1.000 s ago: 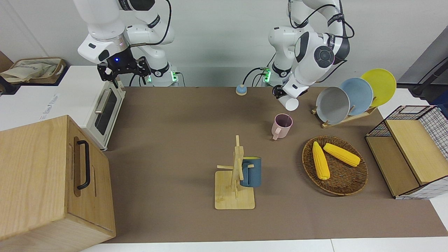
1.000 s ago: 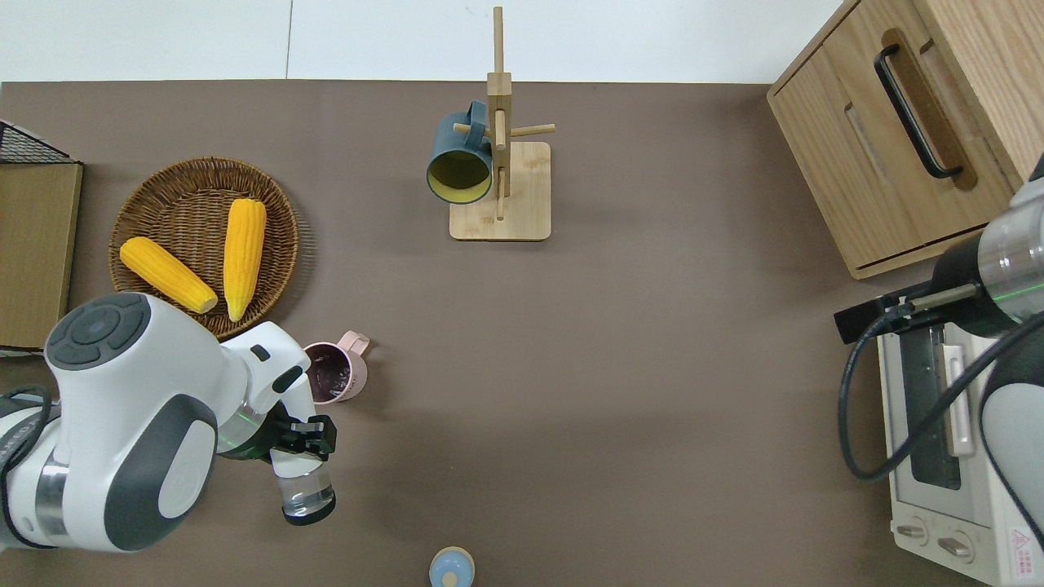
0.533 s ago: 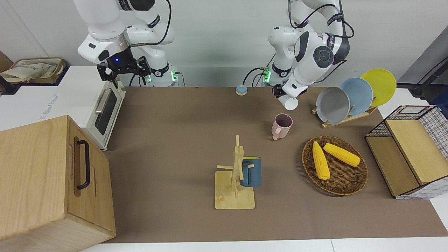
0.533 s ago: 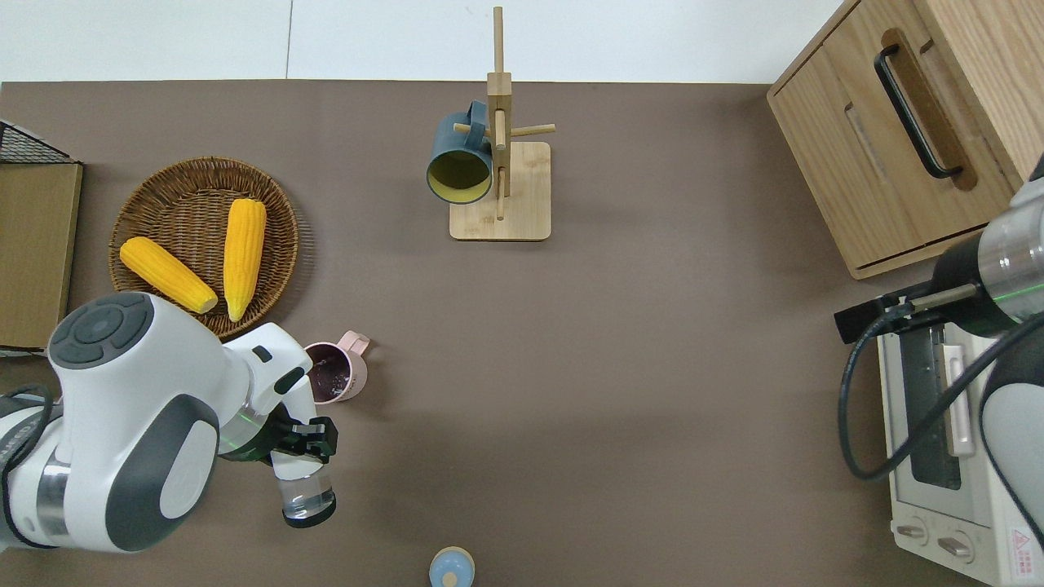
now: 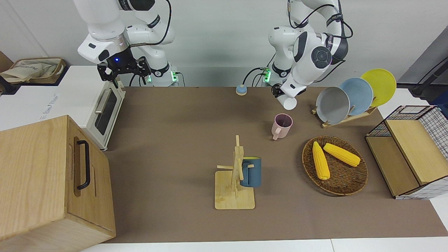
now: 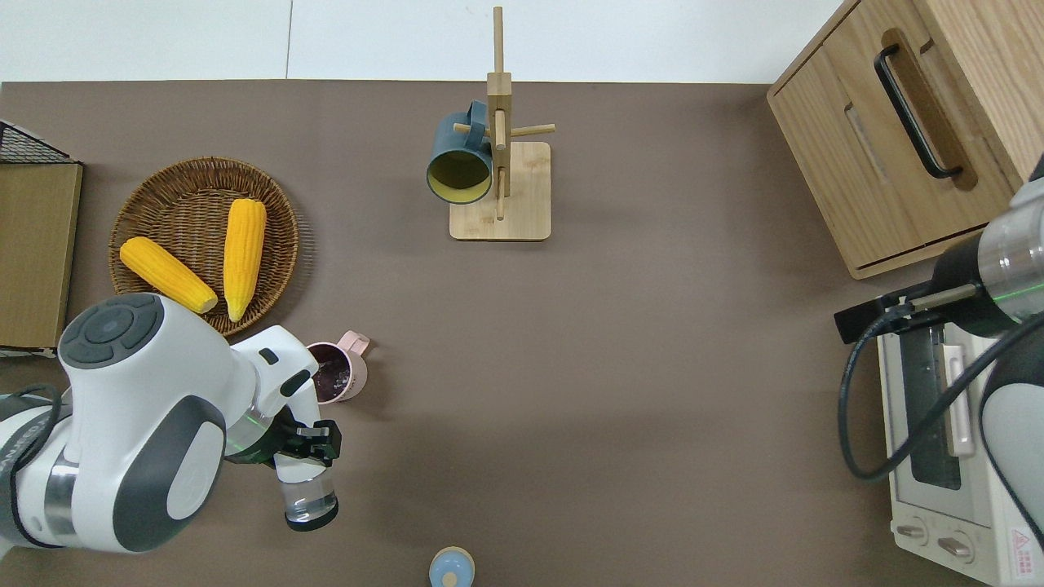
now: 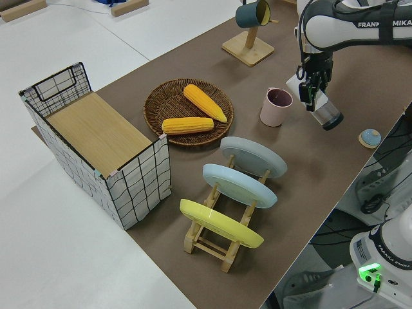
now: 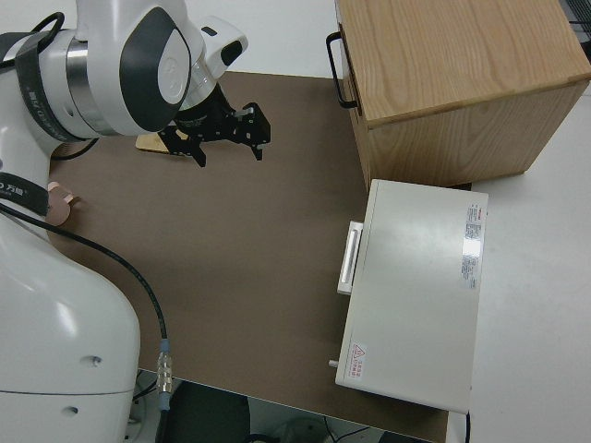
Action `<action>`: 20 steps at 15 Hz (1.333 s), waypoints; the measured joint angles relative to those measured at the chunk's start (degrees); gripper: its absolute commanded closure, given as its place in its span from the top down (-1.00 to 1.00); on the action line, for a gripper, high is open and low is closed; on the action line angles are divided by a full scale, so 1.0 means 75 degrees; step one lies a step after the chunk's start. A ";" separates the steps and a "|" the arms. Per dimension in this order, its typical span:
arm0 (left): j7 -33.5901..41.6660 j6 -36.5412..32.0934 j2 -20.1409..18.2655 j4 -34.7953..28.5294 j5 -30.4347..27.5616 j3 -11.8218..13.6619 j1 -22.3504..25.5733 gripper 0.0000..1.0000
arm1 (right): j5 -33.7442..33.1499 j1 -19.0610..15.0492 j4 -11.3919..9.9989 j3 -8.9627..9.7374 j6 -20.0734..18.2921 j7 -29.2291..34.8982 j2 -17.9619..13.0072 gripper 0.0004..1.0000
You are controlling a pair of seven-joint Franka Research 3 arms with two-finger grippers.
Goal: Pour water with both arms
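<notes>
Pale wall, white floor, brown-covered table.

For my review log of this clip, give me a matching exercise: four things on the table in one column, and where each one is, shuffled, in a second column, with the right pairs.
Things:
1. white and clear container
2. blue mug
3. corn cobs
4. pink mug

Places:
A. in the wicker basket
B. standing on the table beside the basket
C. held tilted in the left end effector
D. hanging on the wooden rack

Pairs: 1-C, 2-D, 3-A, 4-B
</notes>
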 measured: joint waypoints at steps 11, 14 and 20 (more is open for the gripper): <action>-0.0005 0.0000 0.0001 0.0002 0.0000 -0.0019 -0.0002 -1.00 | 0.0000 0.0000 0.0000 0.0000 0.0000 0.0000 0.0000 0.97; -0.0005 0.0009 0.0000 0.0002 0.0000 -0.0027 -0.0004 -1.00 | 0.0000 0.0000 0.0000 0.0000 0.0000 0.0000 0.0000 0.97; -0.0041 0.0720 -0.0203 -0.0304 -0.0049 -0.0043 -0.0043 -1.00 | 0.0000 0.0000 0.0001 0.0000 0.0000 0.0000 0.0000 0.97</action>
